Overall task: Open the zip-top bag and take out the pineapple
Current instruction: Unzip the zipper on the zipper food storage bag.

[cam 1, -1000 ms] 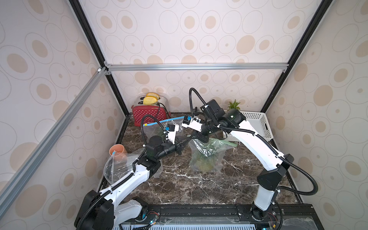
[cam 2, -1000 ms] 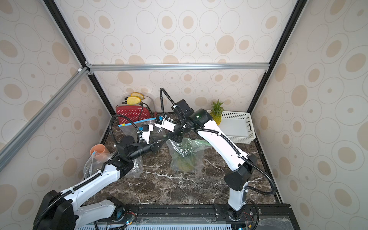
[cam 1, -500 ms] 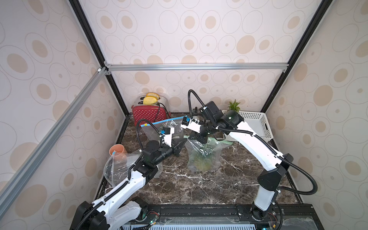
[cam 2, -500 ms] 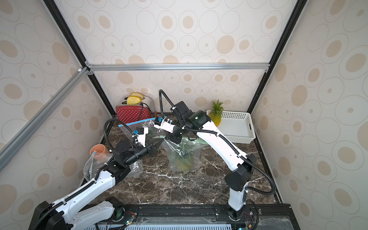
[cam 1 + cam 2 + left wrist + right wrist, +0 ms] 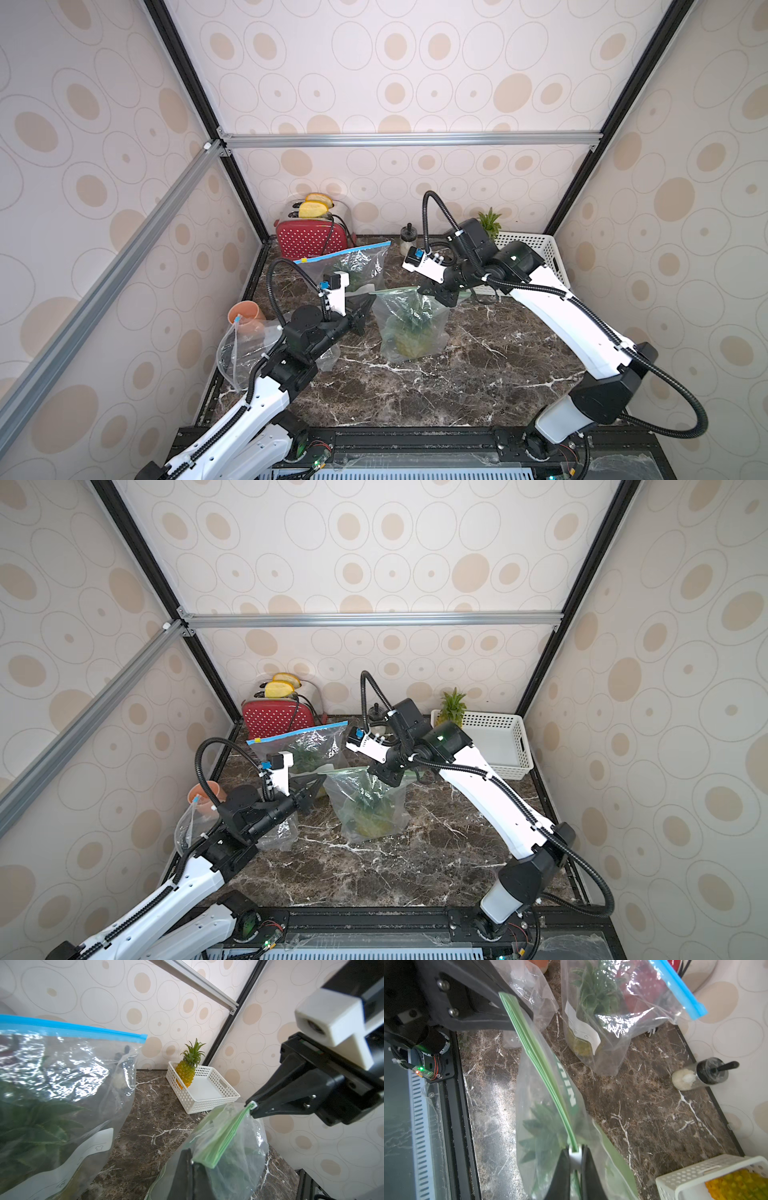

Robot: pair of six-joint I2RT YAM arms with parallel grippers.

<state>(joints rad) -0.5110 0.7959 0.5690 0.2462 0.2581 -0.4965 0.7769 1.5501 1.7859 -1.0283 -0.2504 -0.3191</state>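
**Ana:** What did the top views give you?

**Ben:** In both top views the zip-top bag [image 5: 409,328] stood upright near the middle of the desk [image 5: 478,374]. The pineapple [image 5: 411,345] was inside it, leaves up. The left fingers [image 5: 368,304] had pinched one end of its green seal [image 5: 395,289], and the right fingers [image 5: 427,291] had the seal partway along.

**Ana:** And around it?

**Ben:** Behind it, a blue-sealed bag [image 5: 357,266] stood in front of a red toaster [image 5: 311,241]. A white basket [image 5: 494,746] sat in the back corner with a loose second pineapple [image 5: 453,708] leaning in it. An orange cup [image 5: 245,318] and an empty clear bag [image 5: 241,357] were beside the left arm.

**Ana:** The left wrist view?

**Ben:** The left fingers were closed on the near corner of the green seal. Partway along it the right fingers had narrowed to a tip around a small white slider [image 5: 253,1105]. The seal ran straight between the two.

**Ana:** And the right wrist view?

**Ben:** The right fingers were clamped on that slider, with barely a gap. From there the seal stretched across to the left fingers, which gripped it flat. The pineapple's leaves showed dimly through the plastic below the seal. I could not tell whether the seal had parted anywhere. A small shaker [image 5: 699,1076] was near the wall.
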